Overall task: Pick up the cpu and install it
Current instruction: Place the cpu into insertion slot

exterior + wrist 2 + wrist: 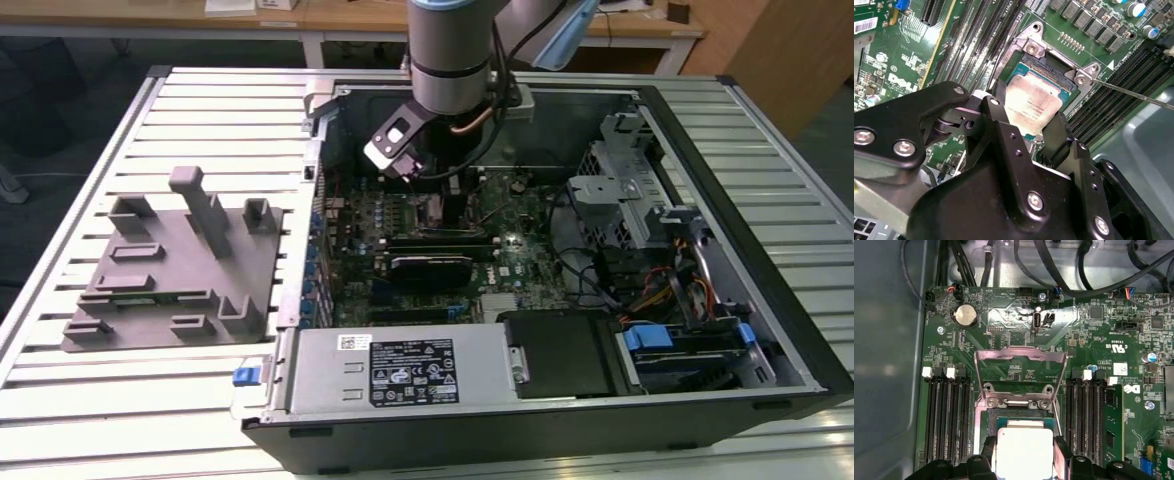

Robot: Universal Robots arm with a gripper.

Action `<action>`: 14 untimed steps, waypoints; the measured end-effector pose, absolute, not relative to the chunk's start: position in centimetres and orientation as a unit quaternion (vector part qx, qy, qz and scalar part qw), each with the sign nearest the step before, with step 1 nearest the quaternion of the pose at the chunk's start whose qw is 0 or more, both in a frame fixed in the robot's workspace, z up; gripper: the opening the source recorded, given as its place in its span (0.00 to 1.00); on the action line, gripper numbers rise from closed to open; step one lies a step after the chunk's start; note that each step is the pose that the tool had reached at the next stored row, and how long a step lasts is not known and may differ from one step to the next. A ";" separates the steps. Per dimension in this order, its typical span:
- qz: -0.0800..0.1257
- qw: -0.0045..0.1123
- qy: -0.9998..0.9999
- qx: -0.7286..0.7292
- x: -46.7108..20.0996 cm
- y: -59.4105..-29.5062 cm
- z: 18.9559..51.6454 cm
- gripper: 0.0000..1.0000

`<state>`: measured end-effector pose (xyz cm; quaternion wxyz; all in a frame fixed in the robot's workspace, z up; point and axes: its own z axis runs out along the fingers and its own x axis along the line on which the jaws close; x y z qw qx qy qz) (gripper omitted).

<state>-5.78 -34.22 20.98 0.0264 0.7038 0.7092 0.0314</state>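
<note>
- Grey cylindrical robot arm [451, 50] reaches down into an open black desktop computer case [534, 445]. The case lies open side up on a white slatted metal desk [134, 400].
- Black two-fingered end effector [1026, 115] sits low over the green motherboard [1094, 350] inside the case.
- End effector is clenched on the small flat square cpu [1034, 102] with the shiny silver-grey metal top. Its black fingers [1004, 135] press on two opposite edges of the chip, as seen in both wrist views.
- Cpu lies level, within the outline of the dark square socket [1049, 67] with its metal frame. Fully seated or held just above the contacts: cannot tell from these angles.
- Hinged silver metal load plate [1019, 360] of the socket stands open, swung away from the cpu.
- Thin metal lever rod [1134, 92] juts out from beside one corner of the socket.
- Long black memory slots [946, 415] run along both sides of the socket.
- Round silver coin battery [965, 315] sits on the motherboard, well apart from the socket.
- Grey moulded plastic tray [160, 290] rests on the desk, just beside the case on the exterior view's left.
</note>
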 end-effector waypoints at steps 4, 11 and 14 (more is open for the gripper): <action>0.031 0.026 0.709 0.704 -5.8 -34.2 20.8 0.54; 0.031 0.026 0.709 0.704 -5.8 -34.2 20.7 0.54; 0.031 0.026 0.709 0.704 -5.8 -34.2 20.6 0.54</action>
